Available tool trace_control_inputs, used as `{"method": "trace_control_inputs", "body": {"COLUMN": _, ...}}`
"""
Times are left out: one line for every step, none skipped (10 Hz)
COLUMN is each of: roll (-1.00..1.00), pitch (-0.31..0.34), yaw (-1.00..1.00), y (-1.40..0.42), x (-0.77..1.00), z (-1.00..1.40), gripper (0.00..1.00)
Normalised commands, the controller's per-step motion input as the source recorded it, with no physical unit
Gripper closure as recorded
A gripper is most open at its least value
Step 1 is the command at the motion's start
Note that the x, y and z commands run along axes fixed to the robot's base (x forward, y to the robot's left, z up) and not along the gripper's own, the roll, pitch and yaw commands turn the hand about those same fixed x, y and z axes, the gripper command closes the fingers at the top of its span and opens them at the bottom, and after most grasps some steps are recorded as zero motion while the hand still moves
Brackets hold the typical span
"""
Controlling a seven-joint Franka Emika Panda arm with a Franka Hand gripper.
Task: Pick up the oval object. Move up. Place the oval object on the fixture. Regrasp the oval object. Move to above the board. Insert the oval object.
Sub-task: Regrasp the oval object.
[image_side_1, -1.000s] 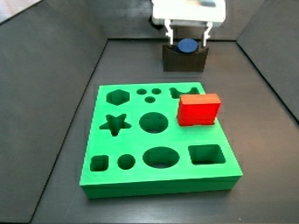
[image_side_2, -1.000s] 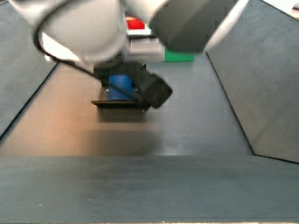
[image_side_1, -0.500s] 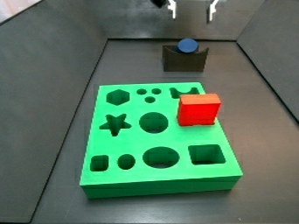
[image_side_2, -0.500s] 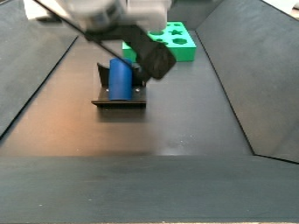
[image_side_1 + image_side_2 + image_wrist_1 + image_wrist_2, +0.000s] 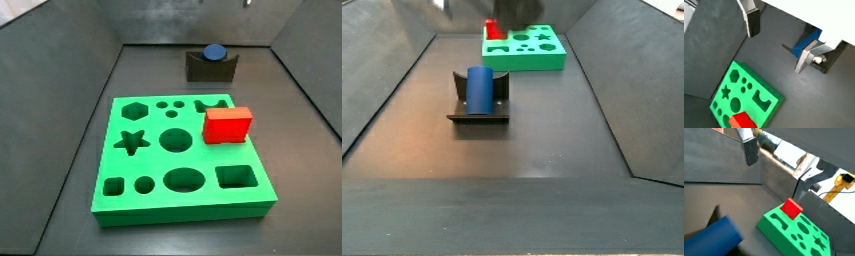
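Observation:
The oval object, a blue peg [image 5: 213,52], rests in the notch of the dark fixture [image 5: 210,70] at the far end of the floor. It lies along the fixture [image 5: 478,116] in a side view [image 5: 480,88]. My gripper [image 5: 779,40] is open and empty, high above the peg, with its fingers wide apart in both wrist views [image 5: 777,168]. The peg [image 5: 808,42] shows below one finger [image 5: 807,58]. It is also seen close up in a wrist view [image 5: 711,235]. The green board [image 5: 181,155] lies in the middle of the floor.
A red cube [image 5: 227,125] sits on the board's right side, over one of its holes. It also shows in the wrist views [image 5: 791,208] [image 5: 743,120]. Dark sloping walls [image 5: 54,70] close in the floor on both sides.
The gripper has risen almost out of both side views. The peg stays on the fixture.

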Motion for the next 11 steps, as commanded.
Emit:
{"method": "trace_control_inputs", "body": {"roll": 1.00, "pitch": 0.021, "yaw": 0.02, "y": -0.21, "x": -0.08, "z": 0.15, "gripper": 0.00}}
{"method": "trace_control_inputs", "body": {"roll": 1.00, "pitch": 0.021, "yaw": 0.02, "y": -0.04, "x": -0.03, "z": 0.00, "gripper": 0.00}}
{"method": "trace_control_inputs", "body": {"roll": 1.00, "pitch": 0.023, "yaw": 0.02, "y": -0.02, "x": -0.01, "z": 0.00, "gripper": 0.00}}
{"method": "trace_control_inputs", "body": {"roll": 1.00, "pitch": 0.022, "yaw": 0.02, "y": -0.03, "x": -0.01, "z": 0.01, "gripper": 0.00}}
{"method": "trace_control_inputs", "body": {"roll": 1.00, "pitch": 0.019, "yaw": 0.02, "y": -0.03, "x": -0.02, "z": 0.01, "gripper": 0.00}}
{"method": "trace_control_inputs", "body": {"roll": 1.00, "pitch": 0.013, "yaw": 0.02, "y": -0.02, "x": -0.03, "z": 0.01, "gripper": 0.00}}
{"method": "trace_control_inputs", "body": {"roll": 1.00, "pitch": 0.009, "yaw": 0.02, "y": -0.03, "x": -0.03, "z": 0.00, "gripper": 0.00}}
{"method": "trace_control_inputs", "body": {"roll": 1.00, "pitch": 0.000, "yaw": 0.02, "y": -0.02, "x": -0.02, "z": 0.00, "gripper": 0.00}}
{"method": "trace_control_inputs", "body": {"roll": 1.00, "pitch": -0.003, "yaw": 0.02, "y": -0.02, "x": -0.02, "z": 0.00, "gripper": 0.00}}
{"method": "trace_control_inputs", "body": {"roll": 1.00, "pitch": -0.008, "yaw": 0.02, "y": -0.02, "x": -0.02, "z": 0.00, "gripper": 0.00}}
{"method": "trace_control_inputs", "body": {"roll": 1.00, "pitch": -0.008, "yaw": 0.02, "y": -0.02, "x": -0.03, "z": 0.00, "gripper": 0.00}}
